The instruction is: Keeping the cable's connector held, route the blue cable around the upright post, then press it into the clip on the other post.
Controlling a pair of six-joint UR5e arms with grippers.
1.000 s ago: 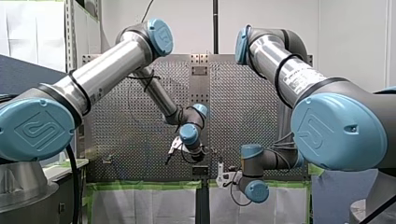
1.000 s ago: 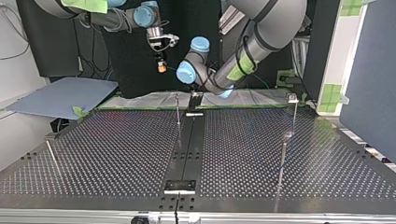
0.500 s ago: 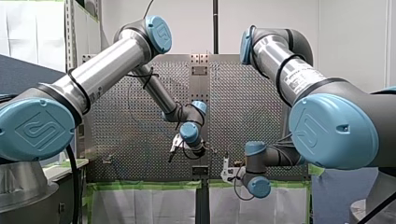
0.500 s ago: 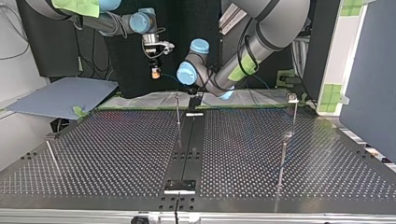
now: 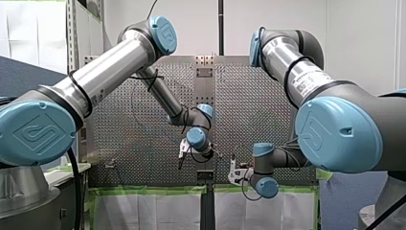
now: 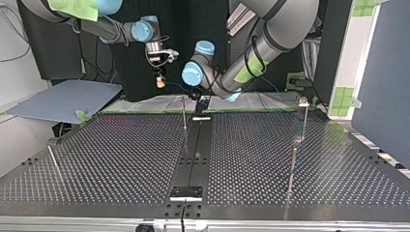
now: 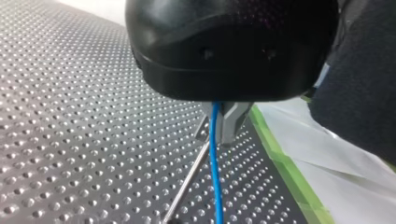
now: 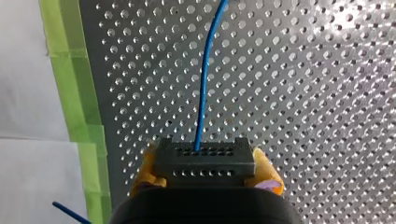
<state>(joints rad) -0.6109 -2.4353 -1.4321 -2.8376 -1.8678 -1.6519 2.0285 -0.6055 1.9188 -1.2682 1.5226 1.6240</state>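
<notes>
- Perforated table (image 6: 121, 154): the left gripper (image 7: 222, 133) works low over it, so a dip while rounding could scrape the plate.
- Left gripper: metal fingers pinch the blue cable (image 7: 215, 177) just beside the upright post (image 6: 184, 113). Too firm a pinch likely stops the cable sliding and bends the post.
- Right gripper (image 8: 205, 164): yellow pads clamp the black connector (image 8: 205, 156). A hard tug might pull it free.
- Clip (image 6: 303, 101): well apart, so slack cable may miss it.

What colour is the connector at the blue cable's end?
The connector is dark grey with rows of small holes; the right wrist view shows it best.
</notes>
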